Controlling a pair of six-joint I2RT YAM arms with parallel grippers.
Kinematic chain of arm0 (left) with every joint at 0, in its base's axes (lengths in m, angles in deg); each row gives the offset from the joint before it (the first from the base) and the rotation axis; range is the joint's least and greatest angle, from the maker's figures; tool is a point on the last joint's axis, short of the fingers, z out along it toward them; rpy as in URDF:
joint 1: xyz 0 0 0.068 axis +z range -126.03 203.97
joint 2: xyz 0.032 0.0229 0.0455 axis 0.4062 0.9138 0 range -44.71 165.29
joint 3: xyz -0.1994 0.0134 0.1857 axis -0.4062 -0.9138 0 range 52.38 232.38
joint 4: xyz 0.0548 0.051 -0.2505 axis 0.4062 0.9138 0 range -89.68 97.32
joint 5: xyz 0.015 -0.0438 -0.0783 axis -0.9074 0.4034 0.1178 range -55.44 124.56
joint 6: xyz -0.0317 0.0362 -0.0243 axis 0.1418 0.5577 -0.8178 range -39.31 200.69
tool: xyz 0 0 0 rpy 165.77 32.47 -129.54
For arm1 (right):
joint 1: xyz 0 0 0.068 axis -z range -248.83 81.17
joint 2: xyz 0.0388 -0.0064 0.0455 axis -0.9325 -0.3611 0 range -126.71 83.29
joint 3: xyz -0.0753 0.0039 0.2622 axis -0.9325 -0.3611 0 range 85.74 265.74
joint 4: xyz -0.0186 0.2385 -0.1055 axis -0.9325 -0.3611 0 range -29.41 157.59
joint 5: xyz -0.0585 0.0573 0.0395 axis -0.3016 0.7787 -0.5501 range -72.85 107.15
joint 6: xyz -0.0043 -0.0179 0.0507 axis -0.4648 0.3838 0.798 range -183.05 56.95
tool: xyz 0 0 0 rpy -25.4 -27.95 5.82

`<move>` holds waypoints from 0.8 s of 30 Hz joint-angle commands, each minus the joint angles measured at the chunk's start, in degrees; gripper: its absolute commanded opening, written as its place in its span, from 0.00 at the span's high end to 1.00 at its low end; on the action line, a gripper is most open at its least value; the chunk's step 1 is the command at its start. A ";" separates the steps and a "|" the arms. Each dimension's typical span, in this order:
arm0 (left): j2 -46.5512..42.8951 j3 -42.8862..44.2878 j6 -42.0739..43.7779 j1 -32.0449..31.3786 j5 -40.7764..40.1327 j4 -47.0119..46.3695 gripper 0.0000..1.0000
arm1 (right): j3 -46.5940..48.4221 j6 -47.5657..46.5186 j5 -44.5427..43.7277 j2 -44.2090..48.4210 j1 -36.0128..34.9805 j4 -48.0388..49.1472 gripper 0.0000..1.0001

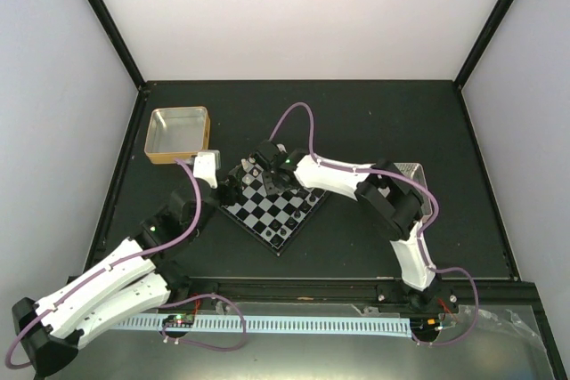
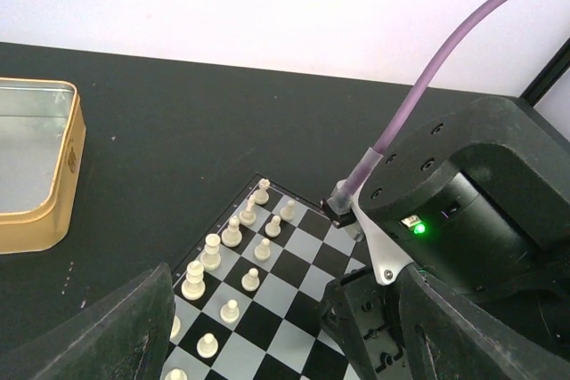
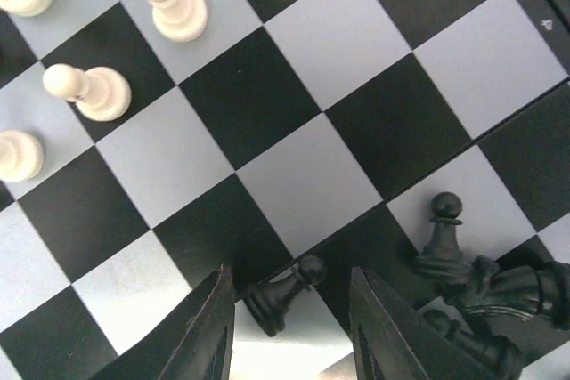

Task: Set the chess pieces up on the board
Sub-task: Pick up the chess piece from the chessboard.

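The left tool (image 2: pixel 285 340) is hanging wide apart, with the board (image 2: pixel 298 266) and white chess pieces (image 2: pixel 233 233) just ahead of it. The right tool (image 3: pixel 289 335), the nearer one, is straddling a tipped black pawn (image 3: pixel 283 294), jaws apart and not yet pinching. The pawn's axis is slanting across the gap. Other black pieces (image 3: pixel 472 287) are crowding just right of its right finger.

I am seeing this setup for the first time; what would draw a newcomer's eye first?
The small chessboard sits in the middle of the table, turned cornerwise, with white pieces lined up on its left side. The right hand hangs low over it, fingers apart around a tilted black pawn. A gold-rimmed tray lies far left.
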 commanded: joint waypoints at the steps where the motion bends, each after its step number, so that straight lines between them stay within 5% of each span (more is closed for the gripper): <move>1: 0.48 0.06 -0.62 0.42 -0.62 -0.11 0.29 | 2.23 2.20 -3.84 -1.19 -0.16 -2.23 0.62; 24: 1.84 0.06 -0.51 0.59 -0.94 -0.71 0.29 | -2.72 3.92 -2.74 0.64 -0.27 -1.87 0.59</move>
